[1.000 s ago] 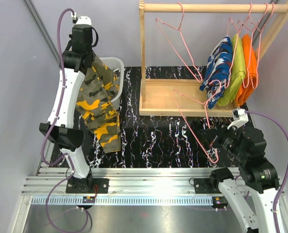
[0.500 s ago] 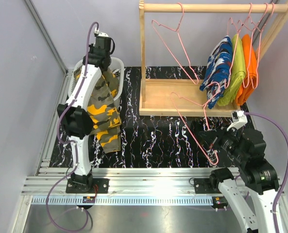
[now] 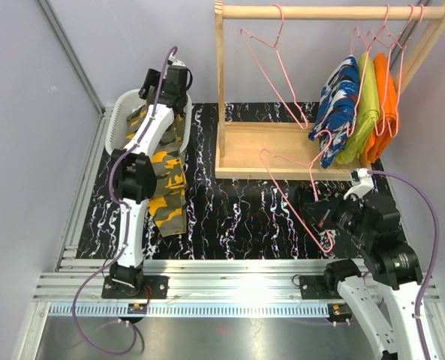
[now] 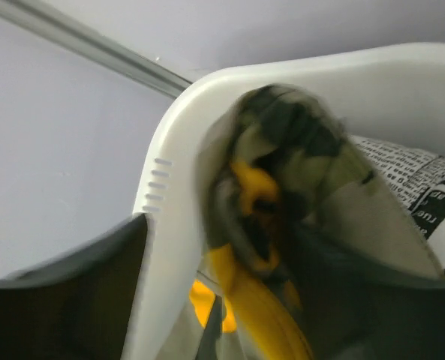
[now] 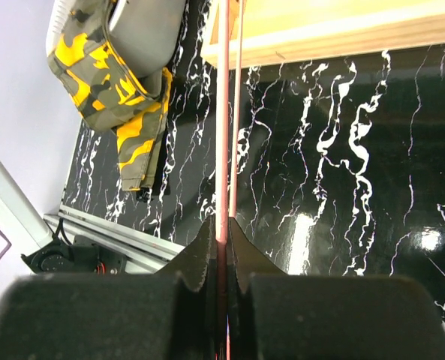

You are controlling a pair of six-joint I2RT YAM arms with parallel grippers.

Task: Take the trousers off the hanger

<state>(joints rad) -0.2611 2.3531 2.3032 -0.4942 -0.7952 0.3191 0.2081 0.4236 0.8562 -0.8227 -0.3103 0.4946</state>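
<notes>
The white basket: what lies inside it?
The camouflage trousers lie partly inside the white basket, hanging over its rim onto the mat. A black-and-white printed cloth lies beside them. The bottom is hidden under the cloth and the left arm.

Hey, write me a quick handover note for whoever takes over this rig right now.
Left gripper: open above the white basket, camouflage trousers loose between its jaws, draped over the rim onto the mat.
Right gripper: shut on an empty pink hanger.
Done: camouflage pair and black-white print trousers off hangers; the print pair lies in the basket.
Left: blue, green and orange trousers still on their hangers on the rail.
</notes>
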